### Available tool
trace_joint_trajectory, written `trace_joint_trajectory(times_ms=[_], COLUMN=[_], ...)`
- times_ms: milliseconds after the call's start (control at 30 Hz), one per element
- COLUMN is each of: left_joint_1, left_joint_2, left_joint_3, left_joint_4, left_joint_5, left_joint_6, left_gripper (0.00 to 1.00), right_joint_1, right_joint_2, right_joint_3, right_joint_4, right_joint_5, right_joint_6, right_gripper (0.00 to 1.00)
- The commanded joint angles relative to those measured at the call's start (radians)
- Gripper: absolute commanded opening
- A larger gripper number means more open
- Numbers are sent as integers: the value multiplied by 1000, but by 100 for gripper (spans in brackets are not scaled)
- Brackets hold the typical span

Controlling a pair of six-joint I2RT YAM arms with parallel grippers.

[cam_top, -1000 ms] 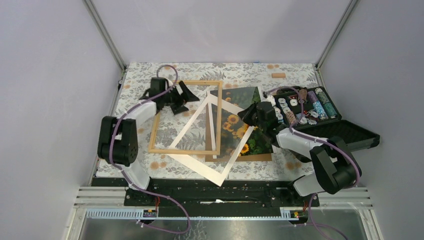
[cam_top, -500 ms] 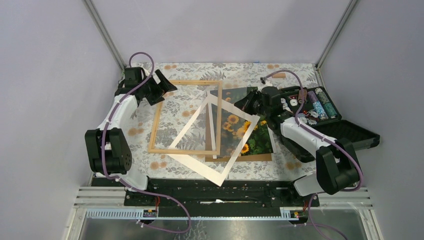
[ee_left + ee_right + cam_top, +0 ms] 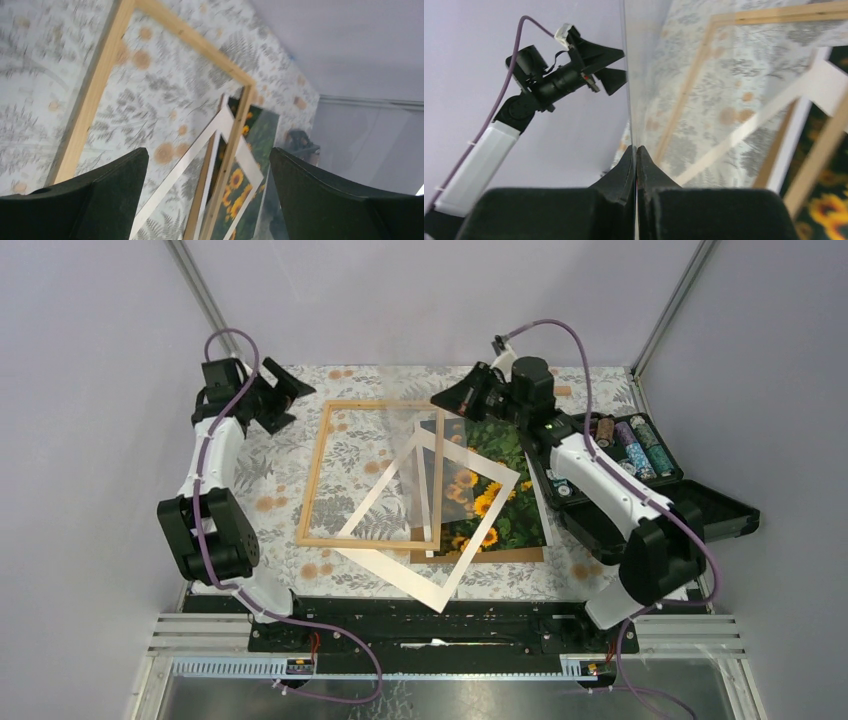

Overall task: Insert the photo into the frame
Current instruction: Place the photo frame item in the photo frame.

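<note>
The light wood frame (image 3: 318,472) lies flat left of centre on the floral table. The sunflower photo (image 3: 497,502) lies to its right on a brown backing board (image 3: 500,555), partly under a tilted white mat (image 3: 432,583). At the far side, my right gripper (image 3: 455,397) is shut on the edge of a thin clear pane (image 3: 629,90), which is raised above the frame (image 3: 696,82). Over the far left corner, my left gripper (image 3: 278,398) hangs open and empty. In its wrist view the frame (image 3: 95,100), mat (image 3: 172,175) and photo (image 3: 239,192) lie below its spread fingers (image 3: 105,195).
An open black case (image 3: 700,512) with spools and small parts stands at the right edge. A small wooden block (image 3: 557,391) lies at the back right. Metal posts and grey walls close in the table on three sides.
My right gripper has risen and swung from over the photo's upper middle to the far side, carrying the pane. My left gripper has pulled back from the frame's far corner to the far left.
</note>
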Motion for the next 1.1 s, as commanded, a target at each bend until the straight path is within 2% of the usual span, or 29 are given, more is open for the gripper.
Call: trace_joint_trajectory(times_ms=[0, 200, 367, 533, 800, 1067], left_joint_1=[-10, -11, -11, -12, -22, -49], left_joint_2=[-64, -116, -141, -146, -123, -81], left_joint_3=[166, 246, 303, 306, 198, 164], left_joint_4=[10, -32, -70, -78, -7, 14], left_joint_5=[-15, -60, -110, -113, -81, -101], left_joint_6=[-6, 27, 58, 66, 49, 75], left_gripper=[97, 98, 98, 98, 98, 98], right_joint_1=[58, 111, 143, 146, 143, 134], right_joint_2=[107, 285, 393, 447, 626, 664], right_joint_3=[124, 258, 307, 223, 192, 138], right_joint_4=[83, 248, 384, 453, 573, 623], right_joint_5=[-80, -127, -112, 52, 131, 159], right_joint_6=[128, 342, 499, 545, 592, 612], right_gripper=[0, 0, 0, 0, 0, 0])
